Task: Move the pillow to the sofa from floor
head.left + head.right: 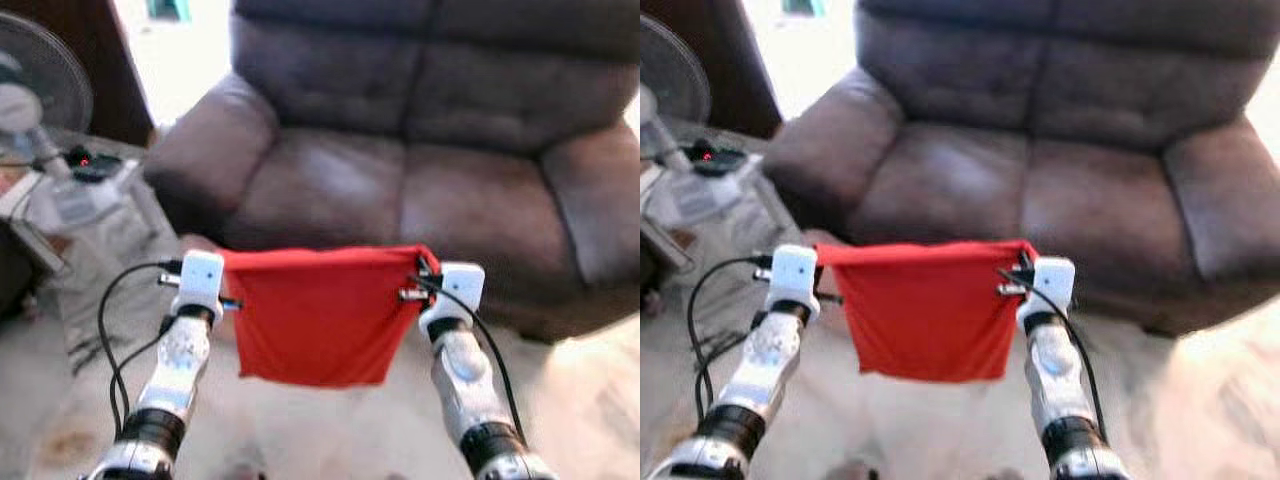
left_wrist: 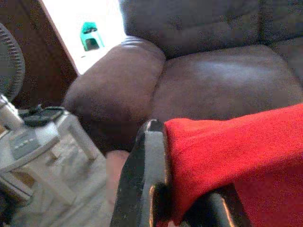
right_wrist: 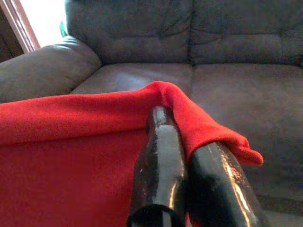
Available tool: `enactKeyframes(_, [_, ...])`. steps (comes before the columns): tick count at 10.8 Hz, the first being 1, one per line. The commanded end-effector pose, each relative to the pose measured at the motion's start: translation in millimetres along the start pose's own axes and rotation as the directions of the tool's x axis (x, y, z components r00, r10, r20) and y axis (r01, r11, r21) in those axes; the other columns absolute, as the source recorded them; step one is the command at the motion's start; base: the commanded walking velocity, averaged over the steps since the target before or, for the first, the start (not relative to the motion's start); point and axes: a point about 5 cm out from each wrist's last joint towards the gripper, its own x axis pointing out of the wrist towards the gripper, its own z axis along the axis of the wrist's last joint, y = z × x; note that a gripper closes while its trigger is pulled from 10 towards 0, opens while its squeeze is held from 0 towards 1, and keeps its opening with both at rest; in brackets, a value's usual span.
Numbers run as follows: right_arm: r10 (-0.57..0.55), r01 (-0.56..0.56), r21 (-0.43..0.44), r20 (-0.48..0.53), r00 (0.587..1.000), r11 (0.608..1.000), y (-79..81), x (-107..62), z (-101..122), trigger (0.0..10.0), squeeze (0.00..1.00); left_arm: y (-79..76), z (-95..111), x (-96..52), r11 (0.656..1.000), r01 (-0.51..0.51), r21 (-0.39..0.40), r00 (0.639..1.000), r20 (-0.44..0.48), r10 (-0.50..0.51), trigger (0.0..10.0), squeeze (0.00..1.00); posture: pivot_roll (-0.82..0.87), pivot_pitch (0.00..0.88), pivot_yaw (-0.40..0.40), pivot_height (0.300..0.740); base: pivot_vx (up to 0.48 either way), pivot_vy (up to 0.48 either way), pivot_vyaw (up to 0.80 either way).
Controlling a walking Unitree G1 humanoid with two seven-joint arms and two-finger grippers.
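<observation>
A red pillow (image 1: 315,315) hangs flat and limp between my two arms, just in front of the brown leather sofa (image 1: 400,150). My left gripper (image 1: 232,268) is shut on its upper left corner. My right gripper (image 1: 420,262) is shut on its upper right corner. In the left wrist view a black finger (image 2: 144,179) presses against the red pillow (image 2: 236,156). In the right wrist view both fingers (image 3: 163,165) pinch a fold of the red pillow (image 3: 71,156). The sofa's seat cushions (image 1: 330,185) lie behind the pillow.
A standing fan (image 1: 35,85) and a small white table (image 1: 75,195) with dark items on it stand at the left, beside the sofa's armrest (image 1: 205,135). Pale floor (image 1: 320,430) lies beneath the pillow. A green object (image 2: 91,37) sits in bright light beyond the armrest.
</observation>
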Motion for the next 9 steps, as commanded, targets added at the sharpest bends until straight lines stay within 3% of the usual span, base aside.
enactKeyframes(1, [-0.089,0.088,0.009,0.055,0.995,0.996,-19.9,2.6,11.6,10.0,0.0,13.0,10.6,4.5,0.998,-0.058,-0.015,0.997,0.057,0.059,10.0,0.0,0.05,0.055,-0.029,0.74,0.0,-0.386,0.0])
enactKeyframes(3, [-0.094,0.093,0.012,0.047,0.994,0.996,-22.9,3.3,11.5,10.0,0.0,11.3,10.6,4.7,0.998,-0.053,-0.018,0.997,0.059,0.054,10.0,0.0,0.04,0.047,-0.031,0.74,0.0,-0.382,-0.78])
enactKeyframes(9, [-0.082,0.082,-0.004,0.059,0.995,0.997,-20.2,4.2,12.8,10.0,0.0,8.3,9.3,3.4,0.999,-0.045,-0.02,0.997,0.057,0.046,10.0,0.0,0.04,0.034,-0.032,0.74,0.0,-0.382,0.0])
